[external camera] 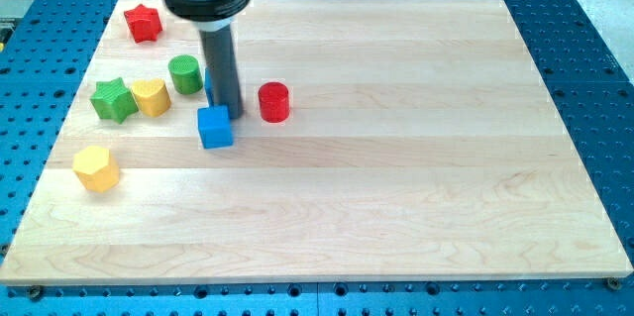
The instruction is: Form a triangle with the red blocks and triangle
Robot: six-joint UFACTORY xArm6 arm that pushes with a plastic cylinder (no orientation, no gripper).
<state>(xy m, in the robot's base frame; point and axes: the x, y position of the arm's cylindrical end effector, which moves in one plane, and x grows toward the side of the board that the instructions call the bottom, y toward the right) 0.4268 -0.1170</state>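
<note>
A red star block (143,23) lies near the board's top left corner. A red cylinder (273,102) stands left of the board's middle. My tip (227,114) rests on the board between the red cylinder and a blue cube (215,127), at the cube's top right corner and about touching it. The red cylinder is a short way to the tip's right, apart from it. A thin blue sliver (209,91) shows at the rod's left edge; the rod hides the rest, so I cannot tell its shape.
A green cylinder (185,74) stands just left of the rod. A green star (114,99) and a yellow block (151,97) sit side by side further left. A yellow hexagon (96,168) lies near the wooden board's (416,177) left edge.
</note>
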